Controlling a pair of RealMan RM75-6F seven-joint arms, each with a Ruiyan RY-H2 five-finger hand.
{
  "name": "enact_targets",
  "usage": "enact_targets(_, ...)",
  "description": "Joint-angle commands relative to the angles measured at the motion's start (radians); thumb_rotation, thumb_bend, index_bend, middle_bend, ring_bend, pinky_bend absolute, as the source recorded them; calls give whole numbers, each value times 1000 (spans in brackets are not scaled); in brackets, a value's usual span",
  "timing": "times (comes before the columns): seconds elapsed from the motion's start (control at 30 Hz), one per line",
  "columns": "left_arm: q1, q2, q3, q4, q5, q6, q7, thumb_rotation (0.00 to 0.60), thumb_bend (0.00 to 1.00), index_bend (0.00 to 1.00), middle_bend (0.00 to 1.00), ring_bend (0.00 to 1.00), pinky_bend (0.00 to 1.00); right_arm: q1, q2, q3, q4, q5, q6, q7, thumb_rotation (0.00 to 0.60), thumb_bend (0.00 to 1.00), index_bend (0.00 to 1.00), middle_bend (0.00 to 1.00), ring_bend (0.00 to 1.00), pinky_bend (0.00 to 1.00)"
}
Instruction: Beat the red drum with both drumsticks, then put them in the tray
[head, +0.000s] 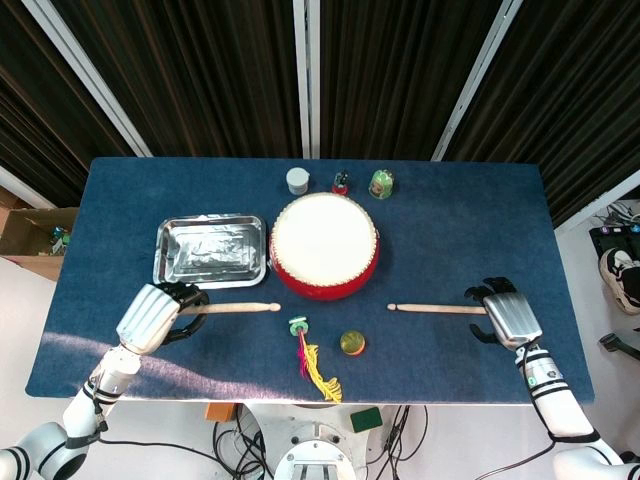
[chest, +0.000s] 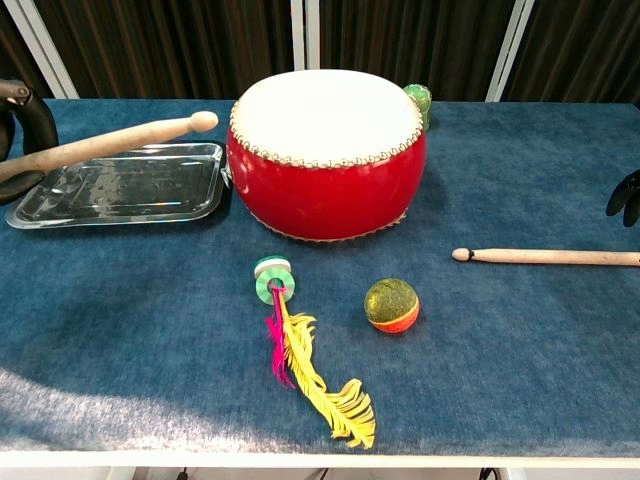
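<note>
The red drum (head: 325, 245) with its white skin stands mid-table, and the silver tray (head: 166, 250) lies just left of it. My left hand (head: 150, 318) grips the butt of a wooden drumstick (head: 232, 308). In the chest view this left drumstick (chest: 110, 142) is lifted off the cloth, its tip over the tray (chest: 130, 190) and short of the drum (chest: 325, 150). The other drumstick (chest: 550, 257) lies flat on the table right of the drum. My right hand (head: 505, 315) hovers over that drumstick's (head: 435, 309) butt end, fingers (chest: 625, 195) apart and above the stick.
In front of the drum lie a feathered shuttlecock (chest: 300, 350) and a small green-orange ball (chest: 391, 305). Behind the drum stand a white jar (head: 298, 180), a small red figure (head: 341, 183) and a green ball (head: 381, 183). A cardboard box (head: 25, 235) sits off the table's left.
</note>
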Motion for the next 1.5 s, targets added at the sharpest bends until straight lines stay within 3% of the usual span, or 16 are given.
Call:
enact_targets(0.03,0,6,1,-9,-5,-7,5,600,604,696,696,640,781,3,-35,7,23,5,17,-44,600,317,363,399,159,181)
enact_targets(0.4,8,22,12,-45,-10,-13,42,600,605,695,685,634,762,30,-166,12,116,12,39,-231,600,334,430,438,178,189)
enact_targets(0.73,13,28,18,-55,-20,-26,49,600,606,692,674,633,758,30,-202,-4,181,20,19,-239,600,370,494,469,208,198)
enact_targets(1.13,11,24,16,-48,-30,-37,45,600,606,685,666,629,754,46,-219,3,213,37,-1,-287,600,391,504,502,231,200)
enact_targets(1.37,16,23,17,-40,-31,-31,38,600,606,684,663,629,753,54,-228,3,225,39,-10,-291,600,470,544,536,256,200)
enact_targets(1.5,18,25,18,-39,-32,-30,38,600,606,684,663,629,753,58,-225,-1,232,23,-9,-281,600,576,608,579,289,220)
